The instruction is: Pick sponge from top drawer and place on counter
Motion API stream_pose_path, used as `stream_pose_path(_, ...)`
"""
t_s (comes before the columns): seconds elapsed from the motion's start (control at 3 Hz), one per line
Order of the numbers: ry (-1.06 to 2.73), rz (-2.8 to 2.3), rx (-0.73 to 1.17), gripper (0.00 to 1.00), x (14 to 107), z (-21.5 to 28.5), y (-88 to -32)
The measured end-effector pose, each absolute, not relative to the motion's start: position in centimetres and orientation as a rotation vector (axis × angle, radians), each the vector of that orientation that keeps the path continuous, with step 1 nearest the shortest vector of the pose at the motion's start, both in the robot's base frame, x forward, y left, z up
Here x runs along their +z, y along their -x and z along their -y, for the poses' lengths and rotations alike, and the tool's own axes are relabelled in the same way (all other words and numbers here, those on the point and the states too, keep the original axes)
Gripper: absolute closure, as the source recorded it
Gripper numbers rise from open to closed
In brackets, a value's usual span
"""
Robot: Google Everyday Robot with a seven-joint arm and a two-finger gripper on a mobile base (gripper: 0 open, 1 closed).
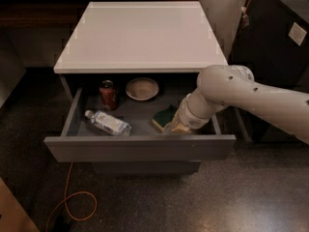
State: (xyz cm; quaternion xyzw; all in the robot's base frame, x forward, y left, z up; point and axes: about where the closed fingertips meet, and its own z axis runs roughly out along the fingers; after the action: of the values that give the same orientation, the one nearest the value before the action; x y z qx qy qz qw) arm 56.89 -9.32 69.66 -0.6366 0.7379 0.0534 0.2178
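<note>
— Starting near: pulled-open top drawer [140, 148], and just behind its front, at the right, the gripper [181, 127], low inside. Open or closed? Cannot tell.

— And where to find the sponge [163, 116]?

— On the drawer floor, just left of the gripper, perhaps touching. Probably light, soft, squashy, hardly fragile; best pinched gently across the short sides. Farther left, a clear plastic bottle [107, 123]; behind, a red can [108, 94] and beige bowl [142, 88]. Farthest, the white bench [140, 33].
</note>
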Motion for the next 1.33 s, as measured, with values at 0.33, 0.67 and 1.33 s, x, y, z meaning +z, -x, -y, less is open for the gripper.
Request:
stream_pose_path(0.33, 1.789, -2.045, 0.095, 0.6, 69.9, 10.0, -58.6)
stream_pose_path(0.67, 1.829, -2.037, 0.046, 0.38, 69.8, 10.4, -60.8)
stream_pose_path(1.33, 2.05, -1.932, -0.078, 0.0, 67.9, 10.2, -65.6)
